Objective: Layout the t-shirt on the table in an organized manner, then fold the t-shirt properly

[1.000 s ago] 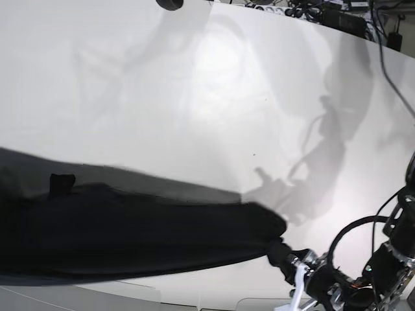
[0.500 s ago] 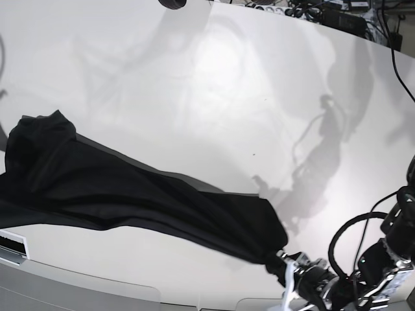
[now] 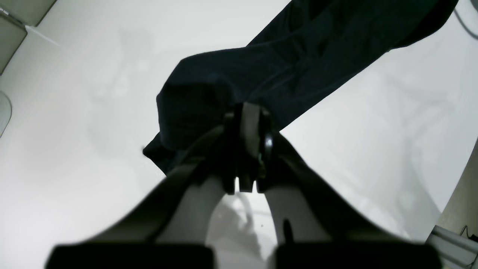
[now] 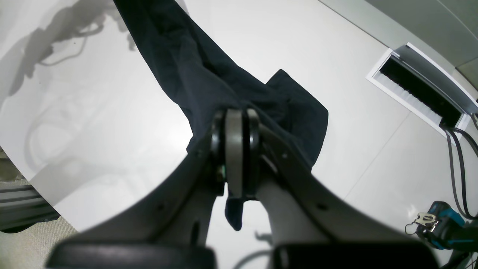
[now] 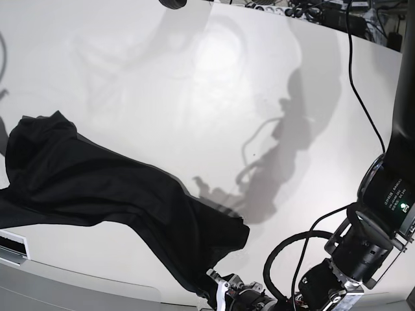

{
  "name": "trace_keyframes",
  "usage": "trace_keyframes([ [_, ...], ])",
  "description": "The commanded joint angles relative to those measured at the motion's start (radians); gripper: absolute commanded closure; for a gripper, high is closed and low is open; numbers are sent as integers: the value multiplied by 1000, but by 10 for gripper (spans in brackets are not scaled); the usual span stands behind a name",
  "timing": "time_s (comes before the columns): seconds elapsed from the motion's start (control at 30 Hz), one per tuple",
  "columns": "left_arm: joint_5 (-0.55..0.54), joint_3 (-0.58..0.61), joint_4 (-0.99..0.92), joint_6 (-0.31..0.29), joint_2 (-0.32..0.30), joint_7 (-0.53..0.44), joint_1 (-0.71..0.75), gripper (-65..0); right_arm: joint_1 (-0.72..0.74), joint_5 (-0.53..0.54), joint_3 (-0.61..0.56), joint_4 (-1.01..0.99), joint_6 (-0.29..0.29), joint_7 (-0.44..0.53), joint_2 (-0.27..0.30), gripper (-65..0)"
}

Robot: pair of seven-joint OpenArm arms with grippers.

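Note:
The black t-shirt (image 5: 97, 188) lies in a long bunched band across the white table (image 5: 214, 97), from the left edge down to the front middle. In the left wrist view my left gripper (image 3: 249, 112) is shut on a gathered end of the t-shirt (image 3: 298, 48), which stretches away to the upper right. My left arm (image 5: 363, 253) reaches in low from the front right. In the right wrist view my right gripper (image 4: 234, 116) is shut on the other end of the t-shirt (image 4: 179, 56), with a small flap hanging below the fingers. The base view does not show the right gripper.
Cables and power strips (image 5: 305, 10) crowd the table's far edge. A white-framed brush slot (image 4: 422, 89) is set in the tabletop near my right gripper, and a blue tool (image 4: 440, 224) lies beyond it. A small white box (image 5: 13, 243) sits at the front left edge.
The shirt's right end has travelled left along the front edge with my left gripper. The cloth went from a taut low band to a slack diagonal heap, its left end farther up the table.

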Motion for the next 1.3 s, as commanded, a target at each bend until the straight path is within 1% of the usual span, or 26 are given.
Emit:
trace_keyframes([
  [0.0, -13, -12, 2, 1, 5, 3, -48, 0, 21, 14, 14, 8, 0, 23, 34, 0],
  [0.07, -38, -12, -29, 0, 5, 68, -48, 0, 21, 14, 14, 8, 0, 23, 34, 0],
  [0.13, -102, -8, -76, -15, 2, 148, -48, 0, 19, 14, 14, 8, 5, 23, 34, 0],
  [0.2, -153, 8, -128, -21, -11, 196, -48, 0, 19, 14, 14, 8, 7, 23, 34, 0],
  [0.3, -164, 30, -181, -21, -41, 195, -48, 0, 19, 14, 14, 8, 7, 23, 34, 0],
  [0.4, -148, 30, -195, -21, -93, 152, -48, 0, 19, 14, 14, 8, 7, 23, 27, 0],
  [0.57, -59, 27, -193, -21, -176, 34, -48, 0, 19, 14, 14, 8, 17, 23, -2, 0],
  [0.67, -21, 6, -192, -21, -206, 14, -48, 0, 19, 14, 14, 8, 31, 23, -26, 0],
  [0.77, 13, -57, -185, -21, -230, -10, -48, 0, 19, 14, 14, 8, 36, 23, -56, 0],
  [0.83, 72, -126, -166, -21, -242, -44, -48, 0, 19, 14, 14, 8, 36, 23, -75, 0],
  [0.93, 204, -233, -107, -21, -247, -103, -48, 0, 19, 14, 14, 8, 36, 23, -92, 0],
  [1.0, 303, -276, -46, -21, -250, -162, -48, 0, 19, 14, 14, 8, 36, 23, -93, 0],
  [1.13, 456, -288, 92, -18, -256, -253, -48, 0, 19, 14, 14, 8, 36, 23, -92, 0],
  [1.17, 493, -288, 124, 1, -256, -266, -48, 0, 19, 14, 14, 8, 36, 23, -92, 0],
  [1.2, 517, -288, 148, 5, -255, -270, -48, 0, 19, 14, 14, 8, 36, 23, -91, 0],
  [1.27, 521, -288, 176, 5, -255, -270, -48, 0, 19, 14, 14, 8, 36, 23, -90, 0],
])
